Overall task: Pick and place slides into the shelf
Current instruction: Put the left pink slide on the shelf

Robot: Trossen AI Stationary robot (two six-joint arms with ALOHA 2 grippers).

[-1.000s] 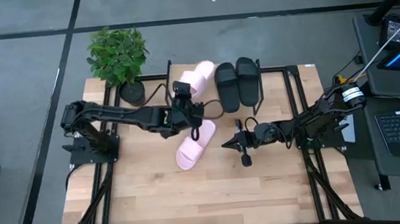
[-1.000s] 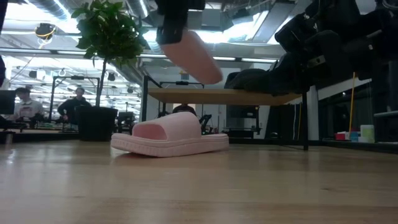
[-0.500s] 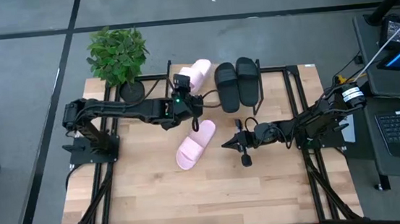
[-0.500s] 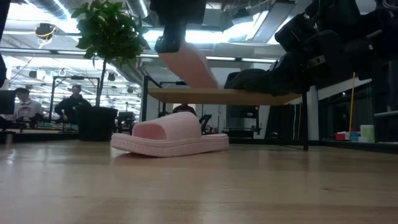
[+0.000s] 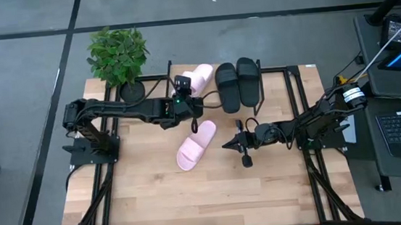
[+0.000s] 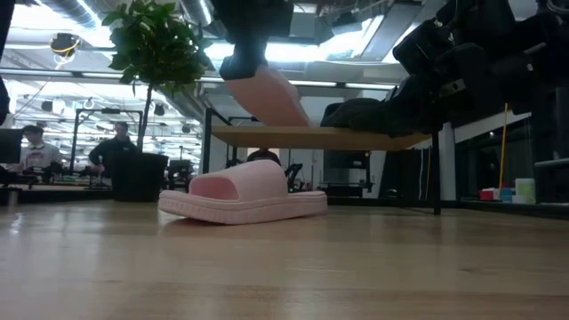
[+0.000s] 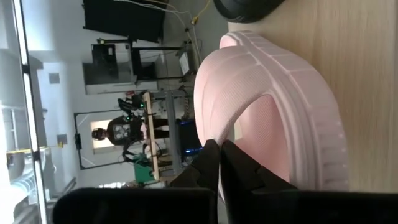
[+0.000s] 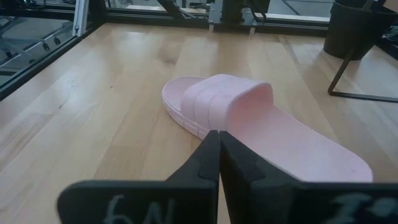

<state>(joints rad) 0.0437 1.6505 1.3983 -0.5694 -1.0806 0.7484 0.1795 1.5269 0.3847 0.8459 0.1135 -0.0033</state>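
Observation:
One pink slide [image 5: 199, 75] is at the shelf [image 6: 356, 138], tilted, beside two black slides [image 5: 237, 84] that lie on the shelf top. My left gripper [image 5: 183, 92] is shut on this pink slide. The second pink slide [image 5: 196, 143] lies sole-down on the table; it also shows in the low view [image 6: 244, 196] and the right wrist view [image 8: 249, 118]. My right gripper [image 5: 234, 144] is shut on nothing, just to the right of that slide, with its fingers pointing at it. My left gripper pinches the edge of the pink slide's wide strap [image 7: 214, 134] between its two fingers, coming from the table's left side. The slide sits tilted in the hold, its lower end [image 6: 300, 118] on the shelf top and its other end raised.
A potted plant [image 5: 118, 55] stands at the table's far left corner, next to the shelf. The shelf's thin black legs [image 6: 437, 173] stand on the tabletop. Bare wood lies in front of the pink slide toward the near edge. People sit in the room beyond [image 6: 34, 151].
My left gripper has carried the pink slide down and toward the far edge. The slide's lower end has come down onto the shelf top. In the last half second it has barely moved.

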